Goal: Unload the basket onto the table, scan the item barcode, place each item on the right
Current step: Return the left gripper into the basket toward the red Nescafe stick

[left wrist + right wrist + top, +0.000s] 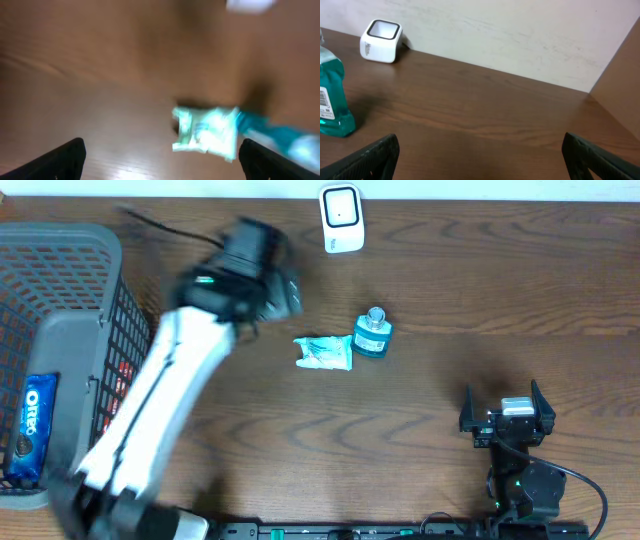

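Note:
A teal-and-white packet (323,352) lies flat on the wooden table, touching a teal bottle (373,333) on its right. The white barcode scanner (341,218) stands at the table's back edge. My left gripper (162,165) is open and empty, hovering left of and behind the packet (207,131); that view is motion-blurred. Near the front right my right gripper (503,402) rests open with nothing between its fingers. In the right wrist view the bottle (332,100) is at far left and the scanner (380,34) behind it.
A grey plastic basket (70,330) fills the left side, holding a blue Oreo pack (33,428). The left arm (160,390) stretches diagonally over the basket's right edge. A pale wall (520,35) runs behind the table.

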